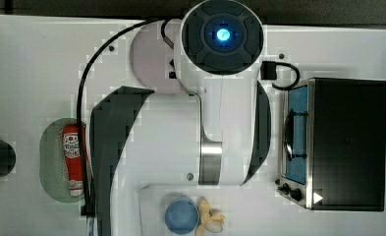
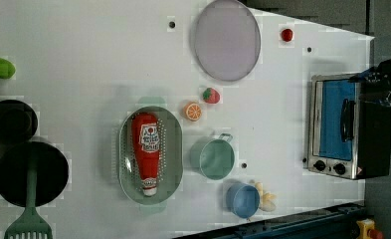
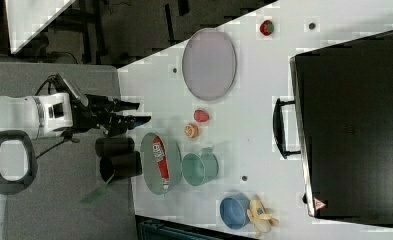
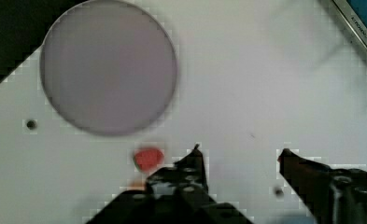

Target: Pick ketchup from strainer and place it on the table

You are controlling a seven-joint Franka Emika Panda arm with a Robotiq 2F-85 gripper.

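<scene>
Well apart from our gripper (image 4: 239,151) | ketchup (image 2: 146,149) is lying in strainer (image 2: 173,149) on desk (image 2: 83,74) | we are holding gripper spread, empty

The white desk (image 2: 83,59) has a few small dark holes. On it, in the left view, lie a pale green strainer (image 2: 173,154) near the middle, a green cup (image 2: 214,158) just to its right, and a blue bowl (image 2: 243,200) beside a peeled banana (image 2: 266,198) lower down. An orange slice (image 2: 193,111) and a strawberry (image 2: 211,95) sit close together above the cup. A round grey plate (image 2: 226,40) and a toaster oven (image 2: 340,127) also rest there.
</scene>
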